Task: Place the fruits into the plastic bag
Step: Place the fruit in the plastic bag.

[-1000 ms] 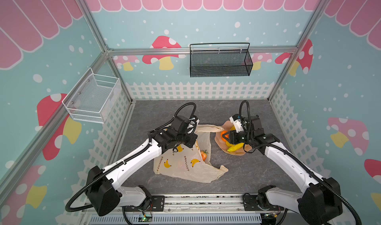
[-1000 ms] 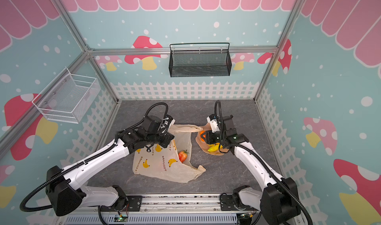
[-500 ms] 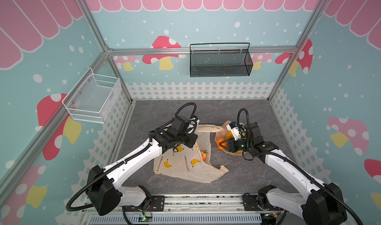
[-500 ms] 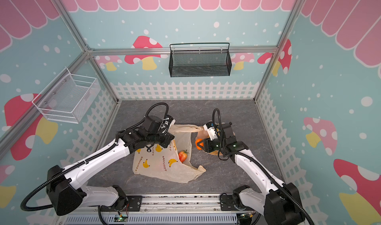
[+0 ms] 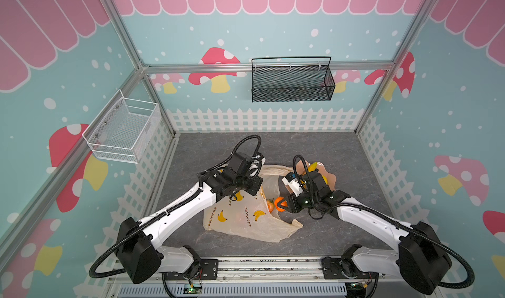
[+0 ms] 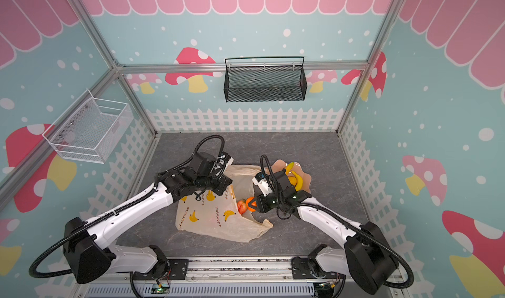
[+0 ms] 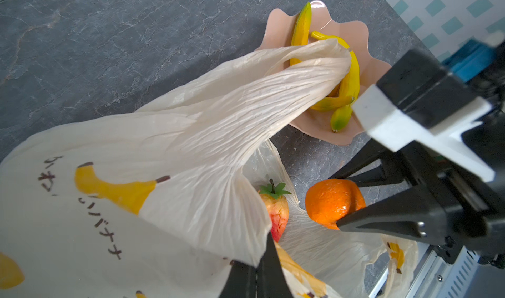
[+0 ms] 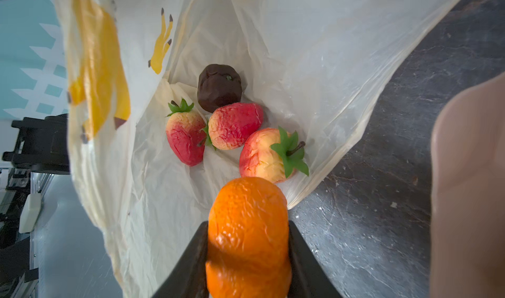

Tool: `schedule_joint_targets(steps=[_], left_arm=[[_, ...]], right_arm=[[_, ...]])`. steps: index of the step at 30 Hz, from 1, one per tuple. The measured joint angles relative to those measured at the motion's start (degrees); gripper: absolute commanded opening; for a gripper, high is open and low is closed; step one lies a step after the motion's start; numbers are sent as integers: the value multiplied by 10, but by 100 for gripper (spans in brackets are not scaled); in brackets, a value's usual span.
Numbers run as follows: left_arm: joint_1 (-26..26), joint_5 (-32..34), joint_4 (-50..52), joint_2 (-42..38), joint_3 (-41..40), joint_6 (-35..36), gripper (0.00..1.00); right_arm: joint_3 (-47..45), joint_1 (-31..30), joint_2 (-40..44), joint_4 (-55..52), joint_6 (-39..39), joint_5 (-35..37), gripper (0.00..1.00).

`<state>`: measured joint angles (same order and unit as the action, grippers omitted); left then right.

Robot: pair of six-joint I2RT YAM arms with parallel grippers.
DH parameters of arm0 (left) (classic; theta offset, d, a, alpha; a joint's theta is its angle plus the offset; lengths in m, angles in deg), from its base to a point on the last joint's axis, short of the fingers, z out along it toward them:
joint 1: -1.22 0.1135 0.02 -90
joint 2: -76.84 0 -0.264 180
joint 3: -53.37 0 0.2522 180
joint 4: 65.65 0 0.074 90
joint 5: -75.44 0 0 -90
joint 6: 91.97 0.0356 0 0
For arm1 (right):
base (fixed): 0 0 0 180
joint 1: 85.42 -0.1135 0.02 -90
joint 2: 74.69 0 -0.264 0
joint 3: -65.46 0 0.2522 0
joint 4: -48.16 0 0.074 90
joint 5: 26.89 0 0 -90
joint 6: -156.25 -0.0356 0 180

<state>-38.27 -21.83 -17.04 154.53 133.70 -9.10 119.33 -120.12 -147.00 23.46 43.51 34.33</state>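
The left hand (image 7: 257,272) pinches the bag (image 5: 246,223) by its upper edge, lifting its mouth off the tabletop (image 5: 328,152). The right hand (image 7: 346,202) grips the tangerine (image 8: 246,214) at that mouth. Strawberries (image 8: 235,124) lie inside the bag, and bananas (image 7: 347,86) lie on the plate (image 7: 377,70).

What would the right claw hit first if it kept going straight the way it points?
Probably the nearest strawberry, lying just inside the mouth of the plastic bag. The right claw, squeezing the tangerine, points straight at it, though depth is hard to judge.
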Motion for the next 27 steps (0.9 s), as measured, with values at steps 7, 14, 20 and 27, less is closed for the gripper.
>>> schedule_joint_targets(steps=[7, 14, 20, 27], left_arm=[[0, -3, 0, 0, 1, 0, 0], [0, -3, 0, 0, 1, 0, 0], [0, -3, 0, 0, 1, 0, 0], [0, -3, 0, 0, 1, 0, 0]], right_arm=[[2, -21, -53, 32, -1, -2, 35], [39, -53, -122, 63, -3, -9, 34], [84, -83, -188, 93, -7, -30, 35], [127, -106, -257, 130, -16, -80, 38]])
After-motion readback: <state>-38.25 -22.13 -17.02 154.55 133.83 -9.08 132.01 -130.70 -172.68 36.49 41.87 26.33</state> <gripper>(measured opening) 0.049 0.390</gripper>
